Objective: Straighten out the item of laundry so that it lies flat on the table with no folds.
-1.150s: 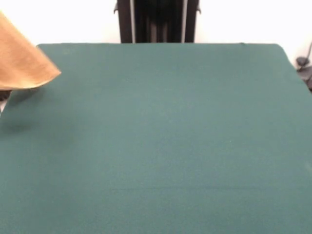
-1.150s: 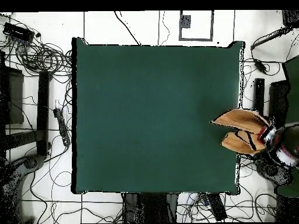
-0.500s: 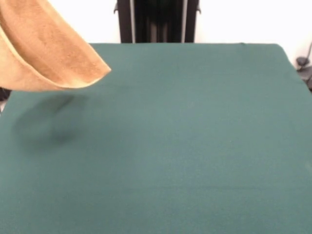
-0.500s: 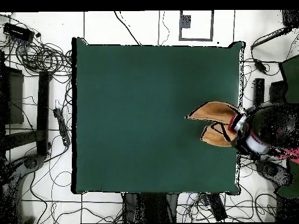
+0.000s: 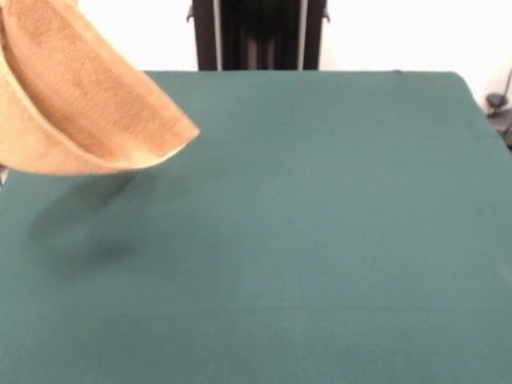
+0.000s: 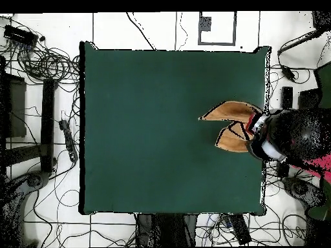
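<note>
- Green felt covers your table (image 5: 320,240), and cables trail over the white floor (image 6: 39,64) around it in the overhead view.
- Your towel (image 5: 80,104) hangs in the air above the table's edge, bunched into two pointed folds, casting a soft shadow on the felt below.
- Your gripper (image 6: 257,132) sits at the towel's gathered end in the overhead view; its jaws are shut on the towel.

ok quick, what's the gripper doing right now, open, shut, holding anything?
Gripper: shut, holding the towel.
Towel: carried above the table by the gripper.
</note>
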Controlling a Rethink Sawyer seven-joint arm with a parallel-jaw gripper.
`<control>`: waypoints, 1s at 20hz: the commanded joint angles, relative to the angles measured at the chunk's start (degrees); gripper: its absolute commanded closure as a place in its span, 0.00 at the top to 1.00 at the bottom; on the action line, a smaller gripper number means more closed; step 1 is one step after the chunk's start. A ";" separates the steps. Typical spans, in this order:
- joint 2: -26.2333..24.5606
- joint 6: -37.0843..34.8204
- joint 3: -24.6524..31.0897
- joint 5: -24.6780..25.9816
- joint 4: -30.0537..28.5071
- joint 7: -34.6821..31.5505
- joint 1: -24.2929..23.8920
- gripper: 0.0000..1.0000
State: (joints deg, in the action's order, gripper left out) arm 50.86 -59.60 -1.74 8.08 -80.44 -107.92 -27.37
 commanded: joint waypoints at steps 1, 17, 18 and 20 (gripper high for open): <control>-4.10 4.69 -1.71 -3.81 -7.71 -20.54 4.60 0.00; -4.82 7.82 -6.31 -7.31 -9.73 -21.76 8.49 0.00; -4.68 8.39 -6.72 -7.26 -10.06 -21.35 8.55 0.00; -4.32 8.54 -6.96 -7.58 -10.58 -20.66 8.35 0.00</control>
State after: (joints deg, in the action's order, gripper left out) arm 48.81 -54.10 -8.21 3.76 -82.96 -112.52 -21.84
